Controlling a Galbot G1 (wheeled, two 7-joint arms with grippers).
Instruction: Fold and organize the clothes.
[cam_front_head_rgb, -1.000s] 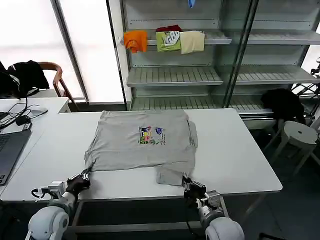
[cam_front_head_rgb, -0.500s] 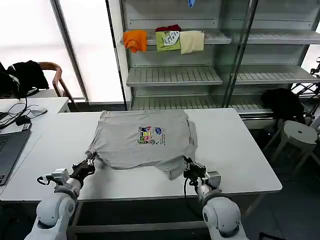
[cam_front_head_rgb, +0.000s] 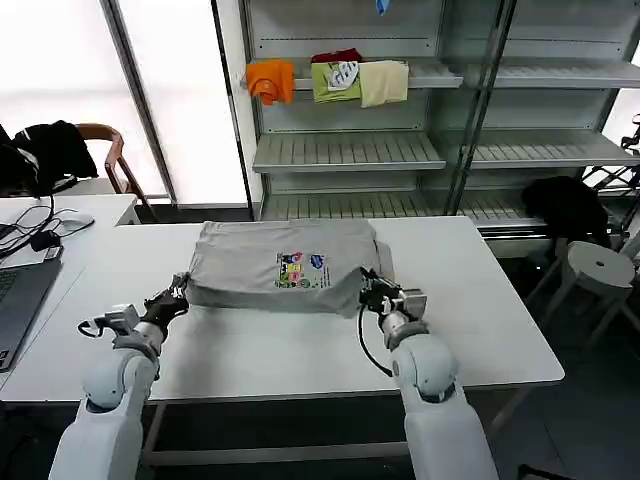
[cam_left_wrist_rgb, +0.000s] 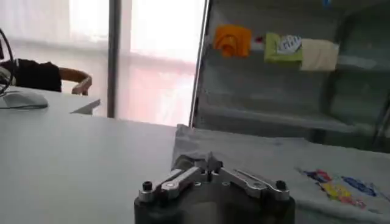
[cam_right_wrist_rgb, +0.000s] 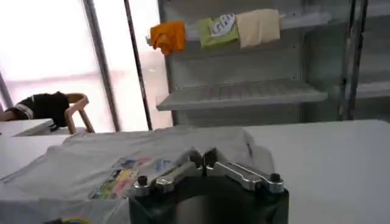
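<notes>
The clothes are one light-grey T-shirt (cam_front_head_rgb: 262, 262) lying across the far half of the white table (cam_front_head_rgb: 300, 345), its printed graphic (cam_front_head_rgb: 302, 271) facing up. Its near hem is raised off the table and held at both corners. My left gripper (cam_front_head_rgb: 179, 292) is shut on the left corner of the hem, and my right gripper (cam_front_head_rgb: 365, 284) is shut on the right corner. In the left wrist view the left gripper (cam_left_wrist_rgb: 207, 163) pinches grey fabric, with the T-shirt (cam_left_wrist_rgb: 274, 161) beyond it. In the right wrist view the right gripper (cam_right_wrist_rgb: 201, 159) pinches the T-shirt (cam_right_wrist_rgb: 91, 167) too.
A metal shelf unit (cam_front_head_rgb: 350, 150) stands behind the table with orange (cam_front_head_rgb: 271, 79), green (cam_front_head_rgb: 337, 80) and cream (cam_front_head_rgb: 384, 82) garments. A laptop (cam_front_head_rgb: 18, 300) and cables lie on the desk at left. A stool (cam_front_head_rgb: 600, 268) and a black garment (cam_front_head_rgb: 566, 205) are at right.
Both grippers moved from the table's front edge toward the far side, carrying the hem with them. The shirt's lower part has lifted and drawn back over the upper part.
</notes>
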